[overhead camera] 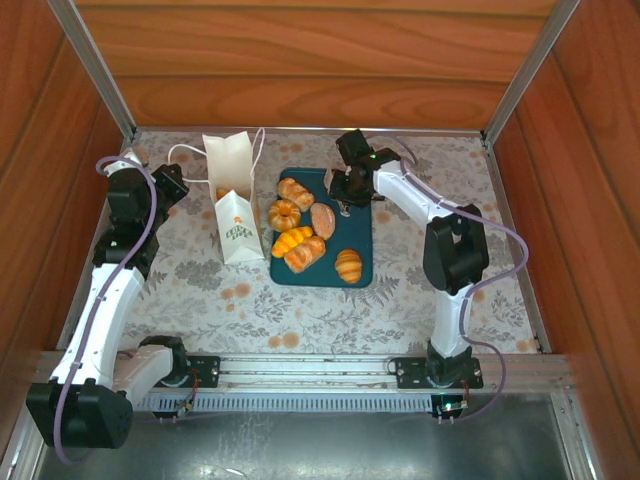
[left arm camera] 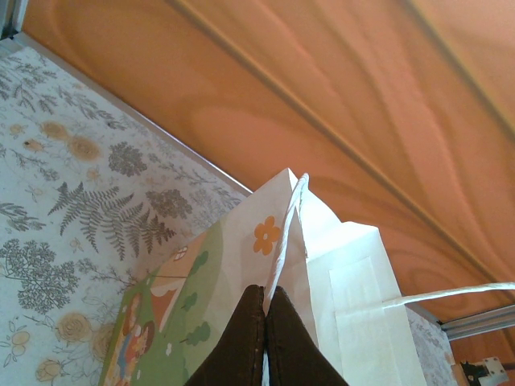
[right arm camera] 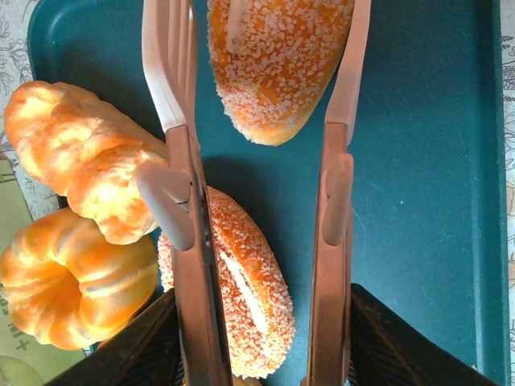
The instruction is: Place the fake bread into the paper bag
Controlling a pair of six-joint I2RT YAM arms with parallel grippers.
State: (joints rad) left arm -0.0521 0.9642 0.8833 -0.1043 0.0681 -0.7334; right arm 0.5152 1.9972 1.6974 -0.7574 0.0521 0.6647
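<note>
Left pincer [left arm camera: 265, 296] closed tight on handle of paper bag [overhead camera: 232, 210], cord running down into its fingers; bag upright on floral surface [overhead camera: 400, 300], just left of teal tray [overhead camera: 362, 235]

Right pincer [overhead camera: 348, 192] over tray's far end, part open, long fingers either side of sesame roll [right arm camera: 278, 64], close against it; firm grip or not, cannot tell

Other fake bread [overhead camera: 305, 252] lying on tray: twisted roll [right arm camera: 80, 153], ring bun [right arm camera: 72, 281], second sesame roll [right arm camera: 233, 297], croissant [overhead camera: 348, 265]
</note>
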